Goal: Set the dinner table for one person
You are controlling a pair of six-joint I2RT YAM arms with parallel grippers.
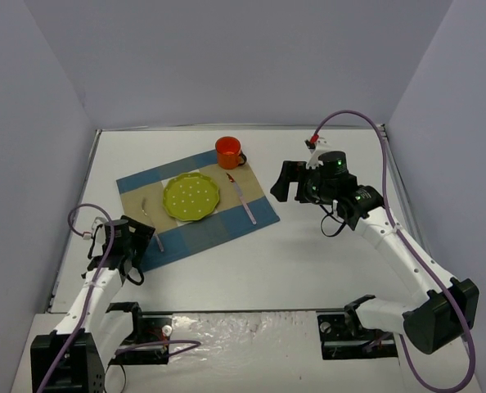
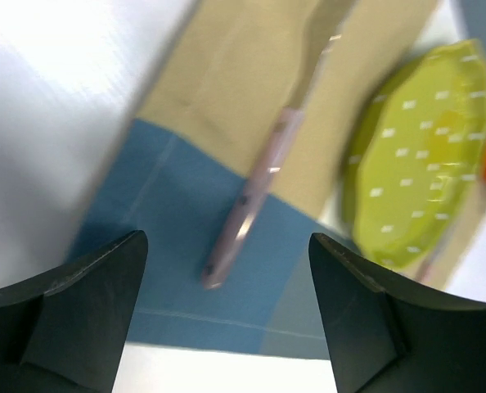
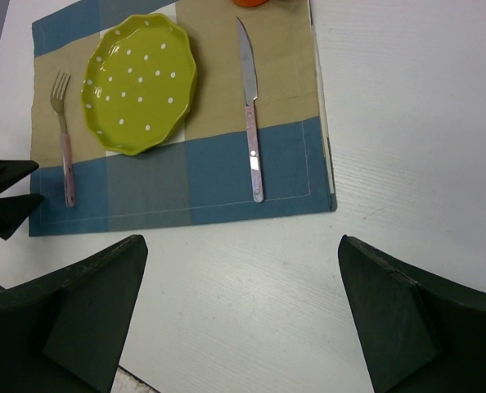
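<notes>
On the white dinner table (image 1: 325, 270) lies a blue-and-tan placemat (image 1: 235, 225). A green dotted plate (image 1: 191, 197) sits in its middle. To the plate's left lies a fork (image 1: 153, 225), to its right a knife (image 1: 243, 199), and an orange cup (image 1: 229, 152) stands at the far corner. My left gripper (image 2: 227, 237) is open just left of the fork's (image 2: 259, 184) handle, with nothing between its fingers. My right gripper (image 3: 243, 239) hangs open above bare table, near the knife (image 3: 249, 106) and to the right of the placemat (image 3: 292, 164).
Grey walls close the table in at the back and on both sides. A metal edge strip (image 1: 83, 213) runs along the table's left side, close to my left arm. The left gripper's fingers (image 3: 6, 196) show at the left edge of the right wrist view.
</notes>
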